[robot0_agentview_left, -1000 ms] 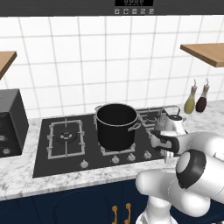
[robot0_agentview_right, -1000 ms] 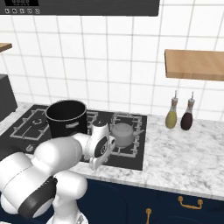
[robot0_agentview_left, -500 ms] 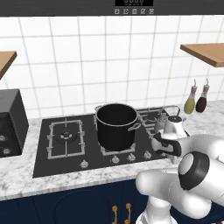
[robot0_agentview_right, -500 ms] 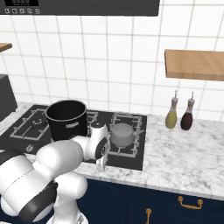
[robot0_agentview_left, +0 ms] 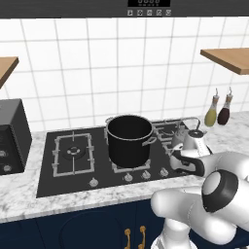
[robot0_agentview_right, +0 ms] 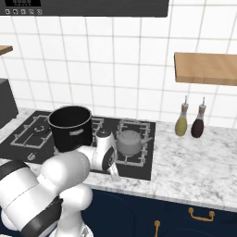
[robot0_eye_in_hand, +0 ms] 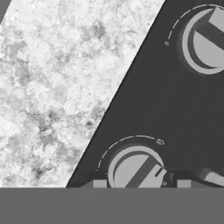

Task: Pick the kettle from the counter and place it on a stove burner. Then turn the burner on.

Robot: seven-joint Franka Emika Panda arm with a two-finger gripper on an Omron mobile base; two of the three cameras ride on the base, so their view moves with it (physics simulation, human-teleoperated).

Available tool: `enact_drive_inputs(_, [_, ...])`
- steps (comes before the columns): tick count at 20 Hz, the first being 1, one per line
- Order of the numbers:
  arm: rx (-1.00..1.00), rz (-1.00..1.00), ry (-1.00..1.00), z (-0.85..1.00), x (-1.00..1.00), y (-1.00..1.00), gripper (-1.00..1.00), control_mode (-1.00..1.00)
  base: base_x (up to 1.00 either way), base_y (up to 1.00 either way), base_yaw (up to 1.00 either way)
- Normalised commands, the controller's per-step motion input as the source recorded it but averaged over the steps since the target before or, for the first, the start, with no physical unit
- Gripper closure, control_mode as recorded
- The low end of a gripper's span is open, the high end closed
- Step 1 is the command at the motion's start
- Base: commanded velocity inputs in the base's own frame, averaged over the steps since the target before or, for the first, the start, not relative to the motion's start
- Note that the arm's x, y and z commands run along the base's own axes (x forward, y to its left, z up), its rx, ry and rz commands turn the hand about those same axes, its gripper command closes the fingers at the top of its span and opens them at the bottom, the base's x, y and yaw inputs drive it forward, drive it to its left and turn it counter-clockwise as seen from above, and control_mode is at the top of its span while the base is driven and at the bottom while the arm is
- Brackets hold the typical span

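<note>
— Two bottles (robot0_agentview_left: 218, 111) stand well beyond the gripper and off to its right in the left base view, by the tiled wall. What else is around it?

— A big black pot (robot0_agentview_left: 129, 139) on the stove (robot0_agentview_left: 68, 170) to its left, and a row of small knobs (robot0_agentview_left: 129, 177) along the stove's front edge. The kettle (robot0_agentview_left: 190, 141) sits on the right burner, just behind the arm's wrist, which hides its lower part.

— And from the right base view?

— The kettle (robot0_agentview_right: 129, 141) rests on the grate just beyond and right of the hand. The pot (robot0_agentview_right: 70, 127) is to the left. The gripper (robot0_agentview_right: 114, 174) points down at the stove's front edge, close to the counter (robot0_agentview_right: 194, 166).

— The hand view?

— One knob (robot0_eye_in_hand: 136, 169) sits between the two dark fingertips (robot0_eye_in_hand: 99, 183), right at them. Another knob (robot0_eye_in_hand: 205, 41) lies farther ahead. Marbled counter (robot0_eye_in_hand: 52, 78) runs alongside to the left.

— Are the fingers closed on it?

— I cannot tell; they flank the knob, but contact is hidden.
</note>
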Motion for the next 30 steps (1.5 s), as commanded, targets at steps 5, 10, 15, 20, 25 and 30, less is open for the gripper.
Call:
enact_drive_inputs(5, [-0.06, 0.51, 0.00, 0.00, 0.00, 0.01, 1.00, -1.00, 0.00, 0.00, 0.00])
enact_drive_inputs(10, [-0.04, 0.26, 0.00, 0.00, 0.00, 0.03, -1.00, -1.00, 0.00, 0.00, 0.00])
enact_drive_inputs(15, [0.00, 0.00, -0.02, 0.12, 0.00, 0.00, -1.00, -1.00, 0.00, 0.00, 0.00])
enact_drive_inputs(20, [0.00, 0.00, -0.07, 0.72, 0.00, 0.00, -1.00, -1.00, 0.00, 0.00, 0.00])
enact_drive_inputs(25, [0.00, 0.01, -0.17, 0.96, -0.50, -0.06, -1.00, -1.00, 0.00, 0.00, 0.00])
enact_drive_inputs(30, [0.08, 0.04, -0.24, 0.68, -1.00, -0.60, -1.00, -1.00, 0.00, 0.00, 0.00])
